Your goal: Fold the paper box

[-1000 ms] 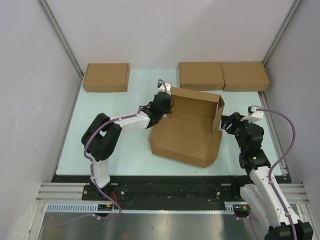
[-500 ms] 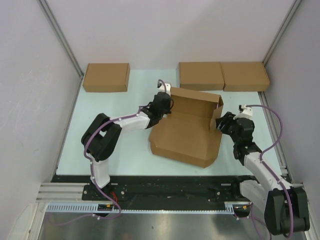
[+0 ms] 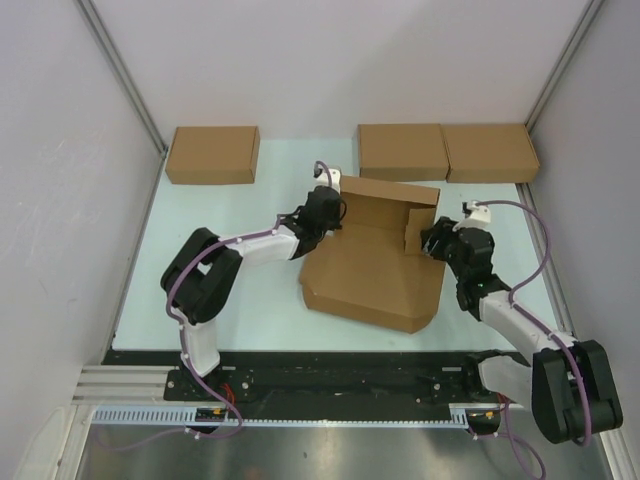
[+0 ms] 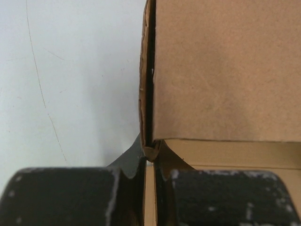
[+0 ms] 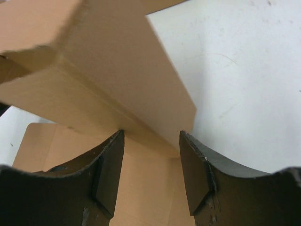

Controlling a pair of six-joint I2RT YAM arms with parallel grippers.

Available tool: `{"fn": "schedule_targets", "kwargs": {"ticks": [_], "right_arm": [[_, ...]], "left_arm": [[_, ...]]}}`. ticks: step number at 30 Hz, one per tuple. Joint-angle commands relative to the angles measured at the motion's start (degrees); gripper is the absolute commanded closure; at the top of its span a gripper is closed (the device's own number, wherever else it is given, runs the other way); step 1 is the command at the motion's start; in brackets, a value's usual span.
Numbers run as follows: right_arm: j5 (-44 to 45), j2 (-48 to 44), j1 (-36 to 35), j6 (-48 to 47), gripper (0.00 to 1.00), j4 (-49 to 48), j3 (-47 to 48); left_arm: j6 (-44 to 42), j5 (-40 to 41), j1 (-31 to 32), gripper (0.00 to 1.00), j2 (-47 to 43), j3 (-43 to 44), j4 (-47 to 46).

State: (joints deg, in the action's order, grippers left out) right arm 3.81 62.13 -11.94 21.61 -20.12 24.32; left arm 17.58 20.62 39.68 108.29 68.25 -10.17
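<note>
The paper box [image 3: 372,270] lies in the middle of the table, a brown cardboard mailer half formed, with its back wall and side walls raised. My left gripper [image 3: 326,208] is shut on the left side wall [image 4: 146,94], pinched between the two fingers. My right gripper [image 3: 428,240] is open at the box's right side; its fingertips [image 5: 113,155] touch the raised right flap [image 5: 127,80], which leans inward over the box floor.
Three compact brown cardboard boxes lie along the back: one at the left [image 3: 212,154], two side by side at the right [image 3: 402,151] [image 3: 490,152]. White walls close in both sides. A black rail runs along the near edge.
My right gripper has moved left, pushing the box's right flap inward over the floor. The left gripper has kept its hold on the left wall.
</note>
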Motion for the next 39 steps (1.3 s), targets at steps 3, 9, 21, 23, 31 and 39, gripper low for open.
{"fn": "schedule_targets", "kwargs": {"ticks": [3,9,21,23,31,39], "right_arm": [[10.4,3.9,-5.2,-2.9,0.44,-8.1,3.2],[15.9,8.3,-6.2,-3.7,0.45,-13.7,3.5],[30.1,14.7,-9.1,-3.6,0.55,-19.3,3.5],[30.2,15.7,-9.1,-3.2,0.67,-19.8,3.5],[31.1,19.2,-9.1,-1.5,0.61,-21.5,4.0],[34.0,21.1,-9.1,0.4,0.93,-18.5,5.0]], "left_arm": [[1.2,-0.2,0.7,1.0,0.3,-4.4,12.1],[1.7,-0.1,0.9,0.99,-0.6,-4.5,11.8],[3.1,1.2,1.7,1.0,-2.0,-5.2,10.4],[3.2,1.6,1.9,1.0,-2.2,-5.3,10.4],[3.8,2.5,2.3,1.0,-3.6,-6.6,7.9],[6.5,4.5,2.9,1.0,-5.4,-9.4,6.3]]}}
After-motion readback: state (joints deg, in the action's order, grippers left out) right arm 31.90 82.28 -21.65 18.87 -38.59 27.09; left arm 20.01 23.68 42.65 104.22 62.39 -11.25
